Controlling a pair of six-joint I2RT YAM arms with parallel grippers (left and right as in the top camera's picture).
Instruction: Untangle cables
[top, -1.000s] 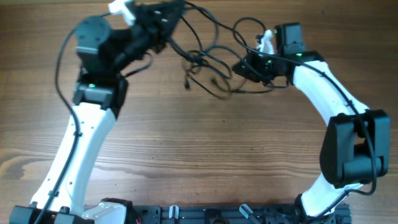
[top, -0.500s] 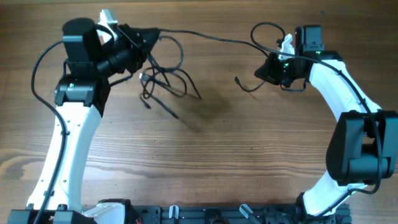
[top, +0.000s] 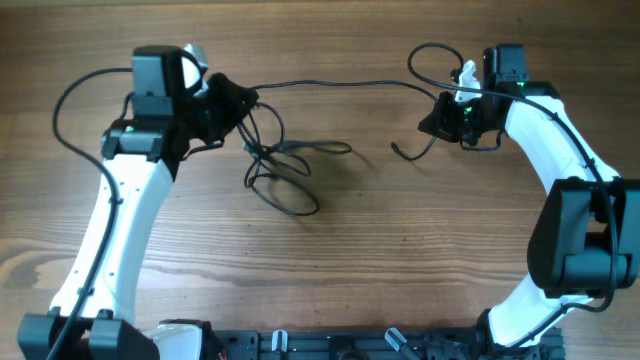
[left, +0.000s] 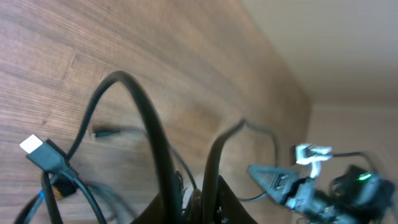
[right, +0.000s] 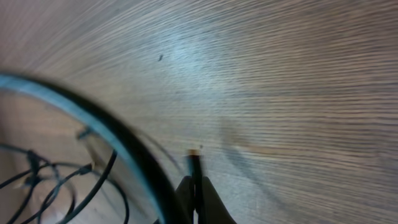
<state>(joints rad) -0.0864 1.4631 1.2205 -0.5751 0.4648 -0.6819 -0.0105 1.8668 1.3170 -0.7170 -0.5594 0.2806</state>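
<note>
The cables are thin black cords. One cable (top: 330, 86) stretches between my two grippers, while loose loops (top: 285, 172) hang and lie below the left one. My left gripper (top: 236, 100) is opening around two cable strands (left: 149, 130) that pass between its jaws (left: 193, 202). A plug with a white tip (left: 34, 148) dangles at the left of the left wrist view. Over at the right, the right gripper (top: 434, 118) is shut on a thin cable end (right: 195, 163), pinched at the fingertips (right: 194, 185). The held cable's own short end (top: 402, 152) droops below it.
The wooden table (top: 400, 250) lies under both arms. The held cable crosses the right wrist view close to the camera. The arm bases and a black rail (top: 330, 345) sit at the front edge.
The arms pulled apart, drawing one cable taut between them. The left gripper then moved down and the bundle dropped into looser loops. The right gripper moved a little to the right.
</note>
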